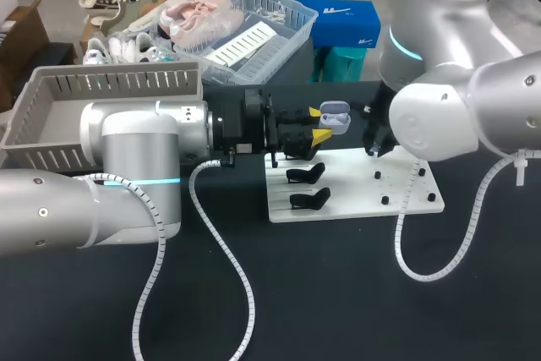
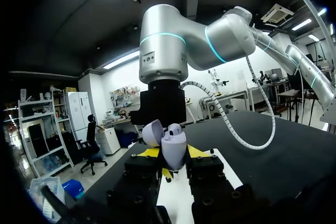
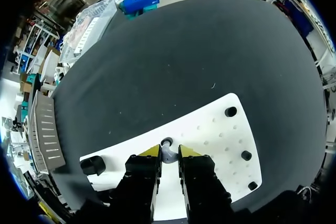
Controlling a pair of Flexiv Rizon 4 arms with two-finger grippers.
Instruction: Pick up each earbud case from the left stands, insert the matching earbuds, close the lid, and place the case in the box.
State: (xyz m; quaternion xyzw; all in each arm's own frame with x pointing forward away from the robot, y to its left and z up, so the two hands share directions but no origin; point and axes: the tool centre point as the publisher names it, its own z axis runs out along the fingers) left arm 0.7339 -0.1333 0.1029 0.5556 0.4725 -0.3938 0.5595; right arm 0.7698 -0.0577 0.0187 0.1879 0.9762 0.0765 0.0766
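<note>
This looks like the insertion step. The left pincer [image 1: 321, 123] is clenched on the open earbud case [image 1: 336, 114], held just above the frame's centre. Just right of it, the right pincer [image 3: 169, 151] grips an earbud [image 3: 167, 155] down at the white board [image 1: 406, 200]. Next it should lift the earbud and seat it in the matching well.

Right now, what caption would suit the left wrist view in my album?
Left gripper holds the open earbud case up in front of the right arm.
</note>
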